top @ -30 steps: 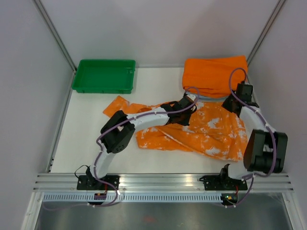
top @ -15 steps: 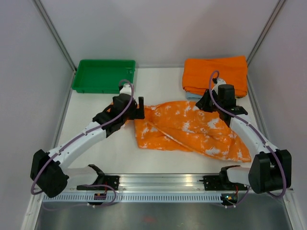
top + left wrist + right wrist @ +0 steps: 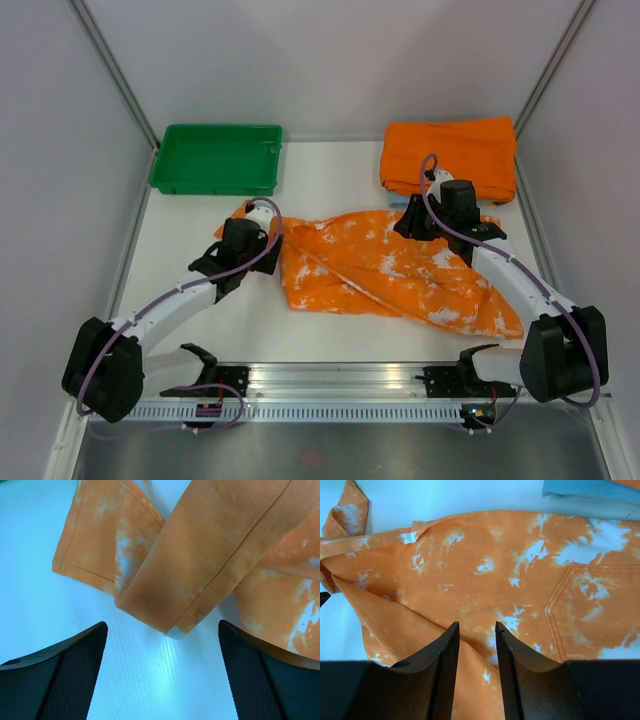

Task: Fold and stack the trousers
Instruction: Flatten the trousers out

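Observation:
The trousers (image 3: 400, 265), orange with white blotches, lie folded over themselves across the middle of the table. My left gripper (image 3: 243, 243) hovers at their left end, where the leg hems (image 3: 150, 605) lie just ahead of its wide open, empty fingers (image 3: 70, 675). My right gripper (image 3: 412, 225) is over the trousers' upper edge near a back pocket (image 3: 590, 610). Its fingers (image 3: 445, 670) stand a little apart well above the cloth (image 3: 485, 570), and nothing is between them.
A green tray (image 3: 215, 158) stands at the back left. Folded plain orange cloth (image 3: 450, 150) lies at the back right on light blue cloth (image 3: 590, 489), close behind my right gripper. Frame posts and walls bound the table on both sides.
Both grippers have opened and let go of the cloth. The left arm swung from the right side to the left leg ends. The right gripper moved left.

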Motion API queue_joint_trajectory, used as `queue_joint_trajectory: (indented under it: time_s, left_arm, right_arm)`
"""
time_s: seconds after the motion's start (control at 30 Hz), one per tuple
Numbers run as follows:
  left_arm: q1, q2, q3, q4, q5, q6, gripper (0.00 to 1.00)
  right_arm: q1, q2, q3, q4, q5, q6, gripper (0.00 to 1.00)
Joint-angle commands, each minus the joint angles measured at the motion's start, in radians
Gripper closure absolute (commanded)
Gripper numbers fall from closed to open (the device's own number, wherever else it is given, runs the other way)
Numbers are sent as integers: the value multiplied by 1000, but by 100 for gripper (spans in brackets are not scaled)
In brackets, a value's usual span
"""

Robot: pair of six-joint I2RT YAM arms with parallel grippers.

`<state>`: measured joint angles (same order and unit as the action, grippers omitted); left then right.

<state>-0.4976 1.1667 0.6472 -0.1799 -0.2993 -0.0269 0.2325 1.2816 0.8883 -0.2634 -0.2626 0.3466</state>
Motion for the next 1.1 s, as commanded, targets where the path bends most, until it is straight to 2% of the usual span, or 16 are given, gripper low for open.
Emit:
queue_joint_trajectory:
  time_s: [0.0, 0.27, 0.3, 0.37, 0.5, 0.57, 0.67, 0.7, 0.73, 0.77, 0.83, 0.93, 0.97, 1.0, 1.03, 1.07]
  left_arm:
    - [-1, 30, 3, 80, -15, 87, 5]
    - [-5, 281, 132, 56, -168, -33, 28]
    - [-6, 286, 137, 53, -188, -59, 42]
    - [-6, 284, 176, 22, -199, -68, 57]
    - [-13, 211, 363, -337, -112, -48, 98]
    - [-13, 157, 448, -439, -9, 17, 98]
    - [-12, 110, 629, -712, -1, 22, 98]
    - [-12, 163, 711, -815, 8, 13, 98]
    - [-12, 206, 795, -1028, 37, 7, 98]
    - [-12, 249, 941, -1108, 48, 5, 98]
    - [-12, 347, 1009, -1203, 72, 66, 98]
    - [-6, 463, 1046, -1192, 69, 177, 96]
    - [7, 491, 1069, -1166, 125, 208, 92]
    - [17, 522, 1095, -1156, 188, 219, 82]
    - [21, 586, 1149, -1156, 242, 226, 68]
    - [22, 618, 1172, -1161, 235, 217, 46]
  right_arm:
    - [5, 27, 4, 0, 10, -31, 58]
    - [4, 25, 5, -3, 29, -26, 57]
    - [4, 21, 1, -5, 37, -24, 57]
    - [4, 7, -5, -7, 54, -29, 57]
    - [4, 1, -14, -11, 60, -37, 57]
    - [4, 5, -25, -1, 65, -34, 57]
    - [4, 15, -37, 15, 71, -15, 58]
    - [4, 16, -37, 16, 71, -9, 58]
    - [4, 24, -37, 19, 72, -6, 58]
    - [4, 28, -37, 23, 71, -3, 58]
    - [4, 41, -38, 33, 60, 0, 58]
    - [4, 62, -25, 39, 43, -4, 58]
    - [4, 67, -20, 33, 43, -8, 58]
    - [4, 67, -17, 35, 45, -9, 58]
    - [4, 67, -15, 35, 49, -11, 58]
    - [4, 65, -17, 41, 51, -14, 58]
